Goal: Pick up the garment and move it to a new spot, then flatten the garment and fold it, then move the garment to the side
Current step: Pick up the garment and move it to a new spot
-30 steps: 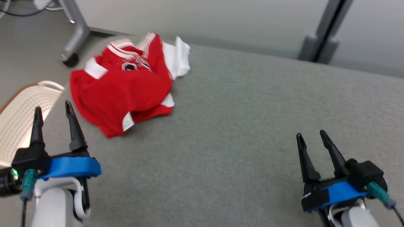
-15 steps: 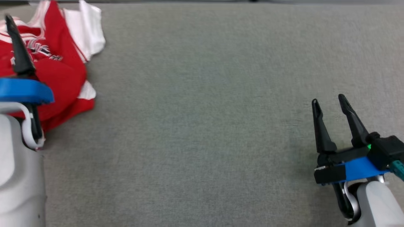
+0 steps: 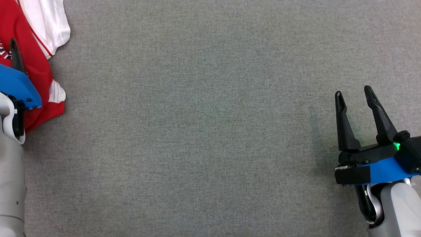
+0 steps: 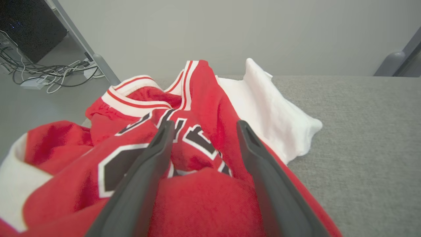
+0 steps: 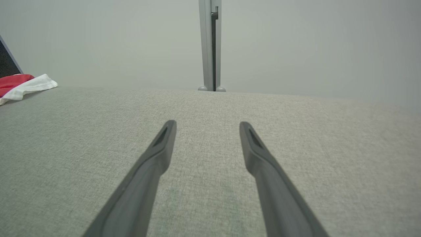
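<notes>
As garment (image 4: 205,98) lies crumpled, lettering (image 4: 201,142) shows.

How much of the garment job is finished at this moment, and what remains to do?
Nothing looks done yet: the red and white garment lies crumpled at the left of the grey table. In hand: the left gripper hangs open over the garment, not closed on it; the right gripper is open above bare table. Left: lifting, moving, flattening, folding, setting aside.

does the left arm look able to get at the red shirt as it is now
Probably yes: the left pincer hangs open just over the crumpled red shirt, its fingers spread over the lettering, and nothing lies in the way. No grip yet.
</notes>
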Tool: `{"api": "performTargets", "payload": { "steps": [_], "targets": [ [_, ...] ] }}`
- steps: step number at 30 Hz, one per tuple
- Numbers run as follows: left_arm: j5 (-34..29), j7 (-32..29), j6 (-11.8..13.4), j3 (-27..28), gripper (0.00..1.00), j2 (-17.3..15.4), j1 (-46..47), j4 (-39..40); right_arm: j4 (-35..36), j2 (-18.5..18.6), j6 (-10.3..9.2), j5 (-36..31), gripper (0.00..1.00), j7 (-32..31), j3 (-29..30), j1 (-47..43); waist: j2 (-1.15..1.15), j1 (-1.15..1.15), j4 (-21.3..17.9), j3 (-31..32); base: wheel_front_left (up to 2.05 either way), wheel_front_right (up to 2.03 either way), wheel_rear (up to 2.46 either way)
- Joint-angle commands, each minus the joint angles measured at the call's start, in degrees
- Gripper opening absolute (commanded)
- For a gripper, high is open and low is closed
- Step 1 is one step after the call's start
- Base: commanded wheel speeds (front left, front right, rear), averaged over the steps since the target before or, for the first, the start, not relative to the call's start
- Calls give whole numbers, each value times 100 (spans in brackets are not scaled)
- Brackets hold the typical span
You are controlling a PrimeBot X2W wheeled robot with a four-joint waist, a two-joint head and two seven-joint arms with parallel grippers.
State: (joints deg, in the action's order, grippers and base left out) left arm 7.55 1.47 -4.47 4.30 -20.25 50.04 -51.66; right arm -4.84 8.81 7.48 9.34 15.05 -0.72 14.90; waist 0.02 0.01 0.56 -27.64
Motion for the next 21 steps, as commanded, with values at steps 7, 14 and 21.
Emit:
{"api": "performTargets", "payload": {
  "steps": [7,14,21],
  "targets": [
    [172,-768,-116,-84,100,62,289,-791,-33,-4,3,25,100,20,-20,113,-2,-1,12,0,0,0,0],
    [295,-844,-200,-154,0,48,309,-1137,-82,-33,3,57,100,20,-88,136,-2,-1,-60,78,0,0,0],
    [236,-292,-198,-260,0,-85,396,-1083,-204,-121,3,96,100,20,-113,37,-2,-1,-120,444,0,0,0]
  ]
}}
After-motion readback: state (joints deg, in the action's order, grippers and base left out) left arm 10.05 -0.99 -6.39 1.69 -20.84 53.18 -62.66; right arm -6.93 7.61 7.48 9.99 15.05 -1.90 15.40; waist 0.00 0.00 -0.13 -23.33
